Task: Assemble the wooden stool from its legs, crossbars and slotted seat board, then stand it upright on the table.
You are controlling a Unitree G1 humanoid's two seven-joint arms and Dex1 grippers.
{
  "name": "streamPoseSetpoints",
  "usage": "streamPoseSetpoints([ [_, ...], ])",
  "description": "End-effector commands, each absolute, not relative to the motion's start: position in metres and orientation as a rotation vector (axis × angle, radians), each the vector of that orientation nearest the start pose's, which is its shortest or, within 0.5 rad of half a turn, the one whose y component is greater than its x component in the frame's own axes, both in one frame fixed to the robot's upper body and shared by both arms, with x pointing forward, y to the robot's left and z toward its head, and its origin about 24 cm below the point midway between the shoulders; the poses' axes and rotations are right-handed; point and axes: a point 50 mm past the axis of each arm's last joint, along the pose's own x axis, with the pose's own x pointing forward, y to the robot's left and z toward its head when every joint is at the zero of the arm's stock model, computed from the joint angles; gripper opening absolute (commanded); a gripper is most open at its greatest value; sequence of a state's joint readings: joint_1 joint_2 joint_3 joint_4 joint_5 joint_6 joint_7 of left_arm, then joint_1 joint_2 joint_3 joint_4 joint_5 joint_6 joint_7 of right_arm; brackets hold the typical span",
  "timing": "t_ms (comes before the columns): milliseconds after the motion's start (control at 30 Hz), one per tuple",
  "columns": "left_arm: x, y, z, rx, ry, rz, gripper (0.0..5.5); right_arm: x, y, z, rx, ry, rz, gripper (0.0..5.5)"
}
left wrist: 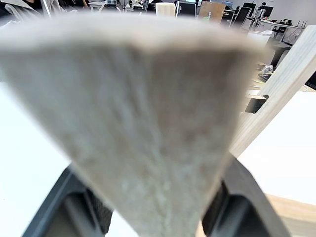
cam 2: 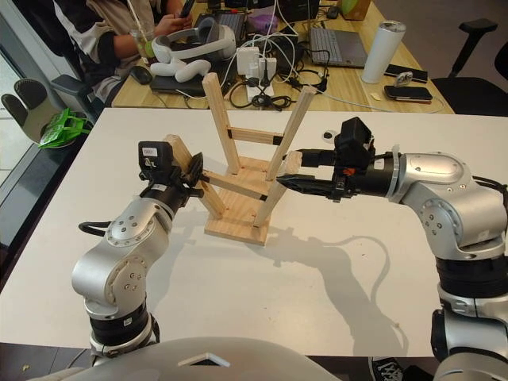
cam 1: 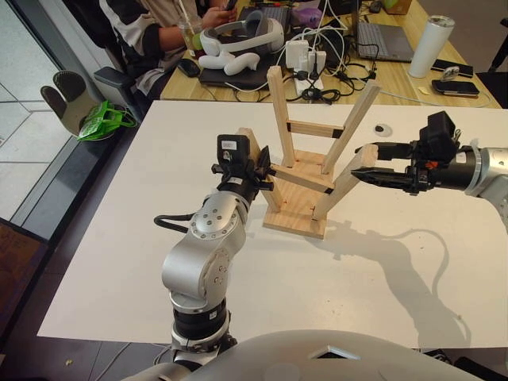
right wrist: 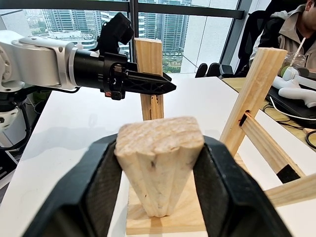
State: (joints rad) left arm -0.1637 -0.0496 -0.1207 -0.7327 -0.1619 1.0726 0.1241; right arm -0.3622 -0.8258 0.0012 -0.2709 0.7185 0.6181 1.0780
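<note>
- A green bag (cam 1: 105,119) lies off the counter's (cam 1: 119,238) far left corner; I cannot tell what is in it.
- My left fingers (right wrist: 148,85) are clamped on the stool's near left leg (cam 2: 178,151), gripping it just below its free top end.
- In the left wrist view that leg's pale, rough end grain sits between the two dark pads.
- The stool (cam 1: 305,171) sits upside down near the middle of the white counter.
- Its seat board (cam 1: 294,221) lies flat on the surface and all four legs point up, splaying outward.
- The wood is light and unfinished.
- One of the crossbars (cam 1: 315,128) joins the two far legs, with dark marks at its ends.
- A second bar (cam 1: 302,179) runs lower, between the two near legs.
- My right fingers (right wrist: 98,187) come in level from the right and are closed on the top end of the near right leg (cam 1: 337,190), one pad on each side.
- A white tumbler (cam 1: 429,46) stands upright with its lid on, on the wooden counter behind (cam 1: 405,79); I cannot tell its contents.
</note>
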Motion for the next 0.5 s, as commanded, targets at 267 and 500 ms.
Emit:
streamPoseSetpoints([
  [267,0.251,0.142,0.189,-0.378,-0.1,-0.034,2.07,0.253,-0.189,0.153,-0.132,0.336,1.271,2.03],
  [500,0.25,0.135,0.193,-0.424,-0.093,-0.116,2.07,0.266,-0.185,0.167,-0.072,0.241,1.208,2.02],
])
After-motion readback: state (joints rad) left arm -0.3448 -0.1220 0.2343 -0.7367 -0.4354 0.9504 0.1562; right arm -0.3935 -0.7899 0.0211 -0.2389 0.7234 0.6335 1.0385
